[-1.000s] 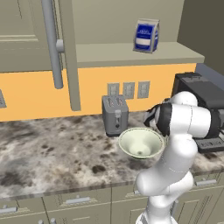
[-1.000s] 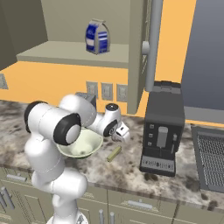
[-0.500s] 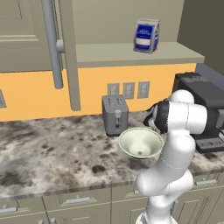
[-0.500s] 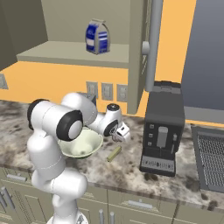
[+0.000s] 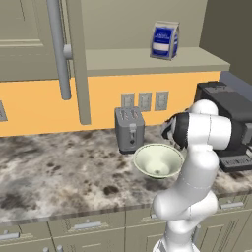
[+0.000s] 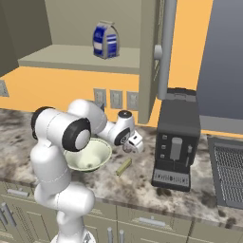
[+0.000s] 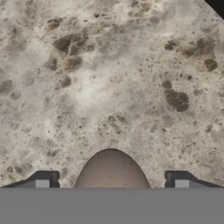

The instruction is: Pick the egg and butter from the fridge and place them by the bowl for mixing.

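Arm bent low over counter, wrist turned down; gripper (image 7: 111, 186) fingers spread wide apart.

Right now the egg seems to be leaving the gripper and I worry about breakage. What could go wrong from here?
1. The egg sits between wide-apart finger tips, above bare counter; being round, it may roll once it lands.
2. The gripper hangs to one side of the butter; the egg could strike it and deflect.
3. The bowl is close to the arm's elbow; a wide swing away might nudge it.
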